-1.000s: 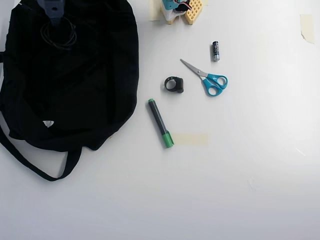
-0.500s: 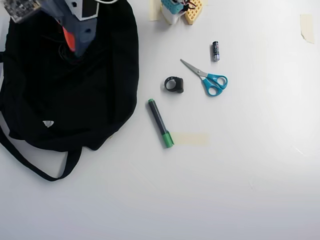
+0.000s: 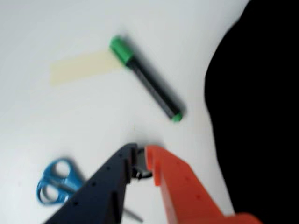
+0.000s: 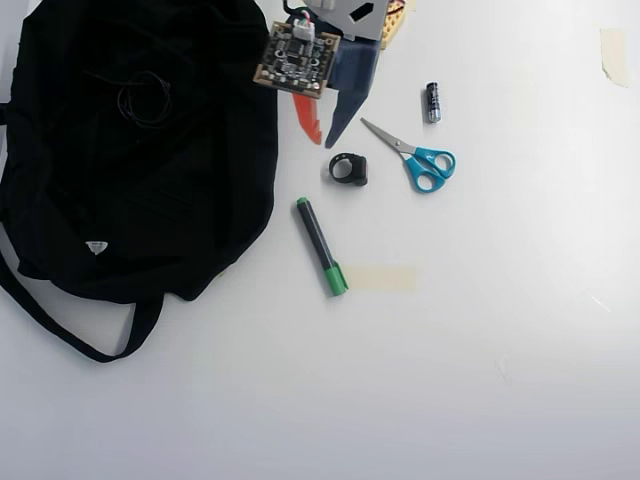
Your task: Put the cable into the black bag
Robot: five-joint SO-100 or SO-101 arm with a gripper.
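Note:
The cable (image 4: 143, 97), a small black coil, lies loose on top of the black bag (image 4: 150, 210) in its upper part; nothing touches it. The big floppy bag fills the left of the overhead view, and its edge shows at the right of the wrist view (image 3: 261, 93). My gripper (image 4: 321, 140) hangs over the white table just right of the bag. Its orange and dark blue fingers are a narrow gap apart with nothing held. In the wrist view the gripper (image 3: 140, 151) points at the table, and the cable is out of that view.
A chunky black ring (image 4: 348, 169) sits just below the fingertips. A green-tipped marker (image 4: 321, 246) (image 3: 147, 84), blue scissors (image 4: 420, 158) (image 3: 53, 182), a small battery (image 4: 431, 102) and tape strips (image 4: 380, 278) lie around it. The arm's base (image 4: 390, 20) stands at the top edge.
The arm has swung right, from over the bag to the table beside the ring. The cable stays behind on the bag, a little lower and further right than before.

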